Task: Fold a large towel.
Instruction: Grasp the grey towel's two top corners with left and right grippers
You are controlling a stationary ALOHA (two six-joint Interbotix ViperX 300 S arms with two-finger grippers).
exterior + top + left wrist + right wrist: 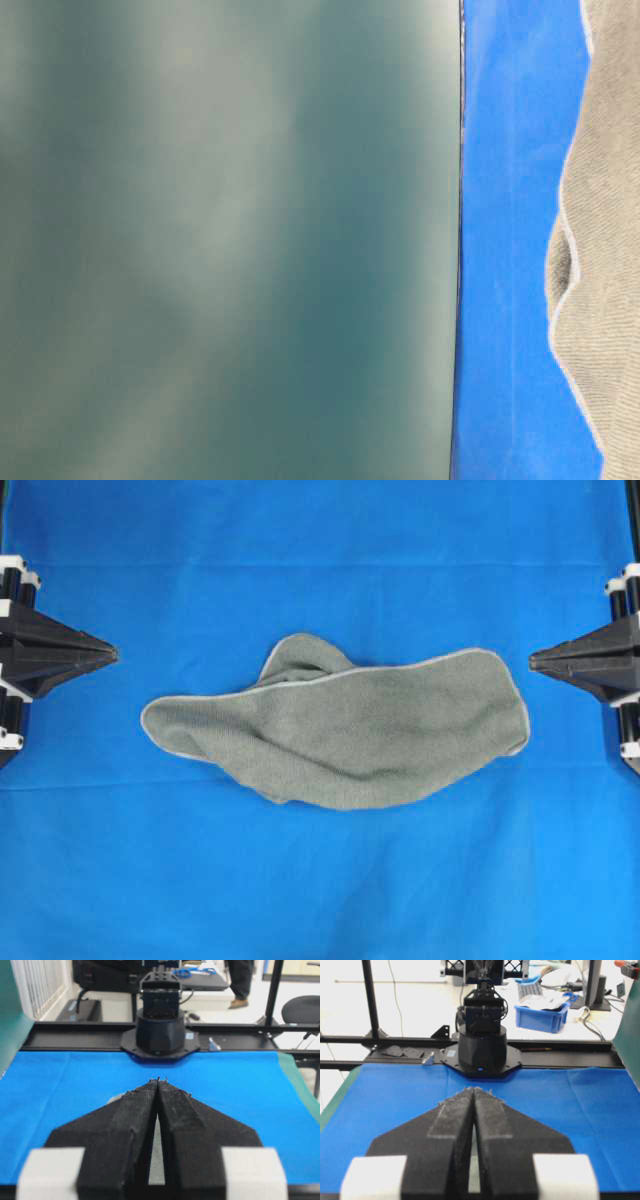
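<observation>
Just one large towel [350,735], two grippers [112,654] [534,661]

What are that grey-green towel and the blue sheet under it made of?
The towel looks like soft terry or microfibre: a fuzzy, matte, finely ribbed surface with a thin pale stitched hem, lying in loose rumples. The blue sheet looks like thin, smooth woven fabric, matte, with faint fold creases; the exact fibre cannot be told.

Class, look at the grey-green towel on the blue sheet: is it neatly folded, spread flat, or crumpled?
Crumpled. The towel lies in an irregular heap on the blue sheet, creased, its hem curving unevenly and a flap bunched at the top. Neither gripper touches it.
</observation>
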